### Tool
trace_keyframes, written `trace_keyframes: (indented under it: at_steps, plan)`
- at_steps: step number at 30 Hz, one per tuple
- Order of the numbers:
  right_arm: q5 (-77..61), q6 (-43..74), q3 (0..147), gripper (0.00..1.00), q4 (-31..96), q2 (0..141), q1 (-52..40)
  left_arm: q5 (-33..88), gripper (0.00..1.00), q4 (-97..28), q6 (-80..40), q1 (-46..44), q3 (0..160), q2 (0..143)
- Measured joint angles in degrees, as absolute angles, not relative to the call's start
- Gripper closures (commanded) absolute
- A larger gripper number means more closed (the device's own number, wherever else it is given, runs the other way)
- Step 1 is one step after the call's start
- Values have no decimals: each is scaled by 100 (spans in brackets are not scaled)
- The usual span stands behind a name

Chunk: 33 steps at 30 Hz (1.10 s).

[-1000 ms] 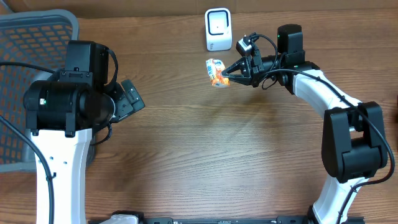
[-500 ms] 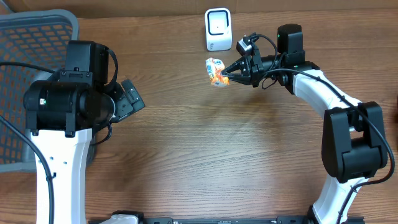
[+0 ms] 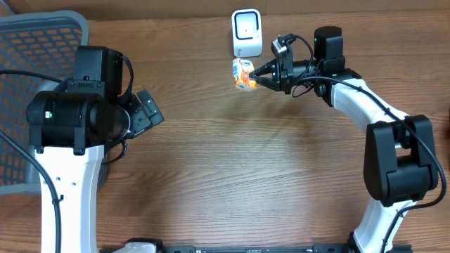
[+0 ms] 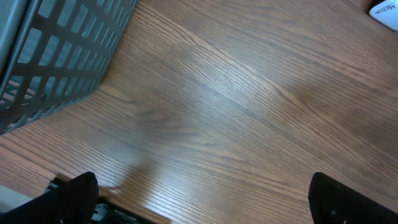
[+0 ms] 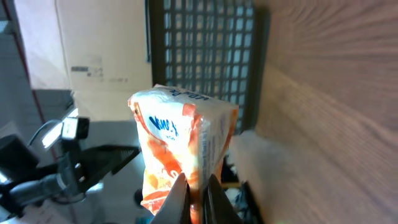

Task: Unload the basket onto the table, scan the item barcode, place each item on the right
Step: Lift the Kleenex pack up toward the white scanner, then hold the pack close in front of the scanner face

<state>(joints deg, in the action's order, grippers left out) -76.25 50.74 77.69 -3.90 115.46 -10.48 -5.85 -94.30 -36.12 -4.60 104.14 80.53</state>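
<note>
The packet [image 3: 243, 74], white and orange, hangs in the air just in front of the scanner [image 3: 247, 33], at the far side of the table [image 3: 232, 176]. My right gripper [image 3: 259, 71] is clenched on one edge of it, the fingertips pinching a thin seam, as the wrist view shows [image 5: 198, 186]. From overhead its long axis runs toward and away from the scanner, one short end nearest the scanner's base; I cannot tell whether they touch. I see no barcode on any face in view. I judge this to be the presenting step: the packet is brought up to the scanner but not yet clearly read. The next move likely calls for turning my wrist so the barcode face meets the scanner's window, keeping the pinch firm. My left gripper [image 3: 148, 112] is spread wide and holds nothing, resting near the basket [image 3: 35, 42], well apart from the packet.
</note>
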Motion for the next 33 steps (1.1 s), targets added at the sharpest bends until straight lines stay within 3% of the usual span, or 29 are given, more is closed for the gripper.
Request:
trace_keyframes:
  at_steps: [11,16,20,27,33]
  plan:
    - [-5736,3854,7789,96,1546,11546,-1048,-585,0,-9428,-3612,-460,10414,8053]
    - [-3988,2943,8053,96,3465,11546,-1059,-585,0,-9430,-3612,-460,10414,8053]
    - [-2801,2401,8466,96,4309,11546,-1072,-585,0,-9432,-3612,-460,10414,8053]
    - [-788,1949,9203,96,4755,11546,-1219,-585,1,-9430,-3612,-460,10414,8053]
    - [991,1614,9395,96,4178,11546,-1614,-585,0,-9430,-3612,-460,10414,8053]
